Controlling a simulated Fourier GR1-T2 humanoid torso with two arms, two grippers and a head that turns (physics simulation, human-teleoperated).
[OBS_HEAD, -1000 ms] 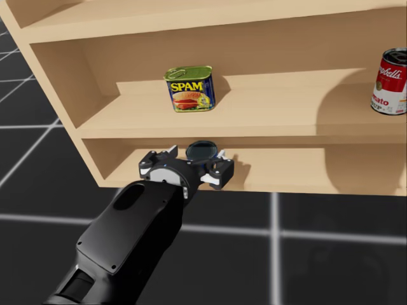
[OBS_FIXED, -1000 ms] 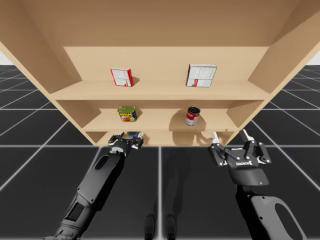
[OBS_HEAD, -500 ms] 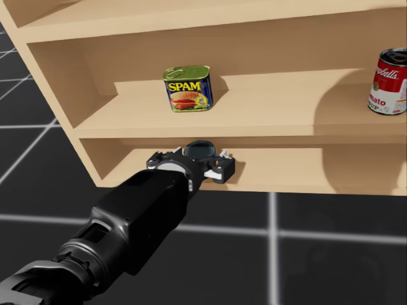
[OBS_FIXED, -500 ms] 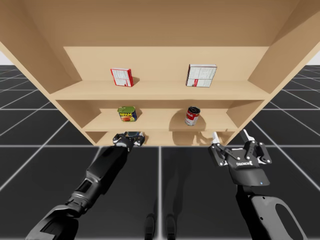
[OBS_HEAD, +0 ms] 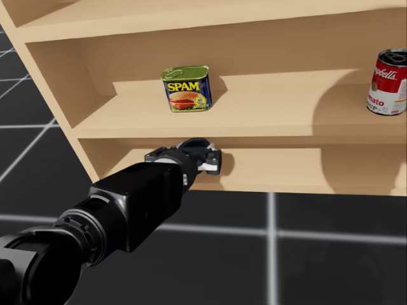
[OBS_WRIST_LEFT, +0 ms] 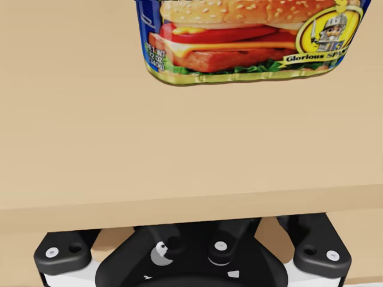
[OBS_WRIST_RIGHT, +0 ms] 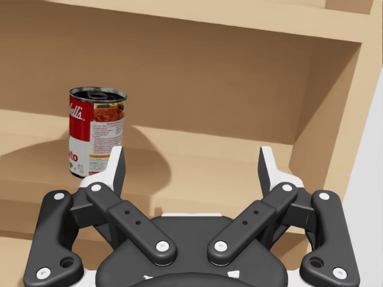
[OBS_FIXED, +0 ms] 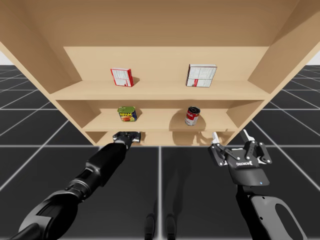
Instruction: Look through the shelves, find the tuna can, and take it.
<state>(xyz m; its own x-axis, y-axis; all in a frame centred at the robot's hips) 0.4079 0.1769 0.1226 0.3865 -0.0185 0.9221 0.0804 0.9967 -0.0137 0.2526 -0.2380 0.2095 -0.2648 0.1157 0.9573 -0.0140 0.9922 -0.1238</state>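
While agape, pincer (OBS_WRIST_RIGHT: 192, 159) facing red can (OBS_WRIST_RIGHT: 96, 128)

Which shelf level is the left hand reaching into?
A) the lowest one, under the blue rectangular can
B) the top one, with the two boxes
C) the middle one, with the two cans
A: the left hand sits in the lowest shelf, beneath the board carrying the blue rectangular can.

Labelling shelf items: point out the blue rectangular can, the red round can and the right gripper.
blue rectangular can (OBS_HEAD: 186, 90), head view, front label.
red round can (OBS_WRIST_RIGHT: 96, 128), right wrist view, side label.
right gripper (OBS_WRIST_RIGHT: 191, 158), right wrist view, midway between its fingertips.
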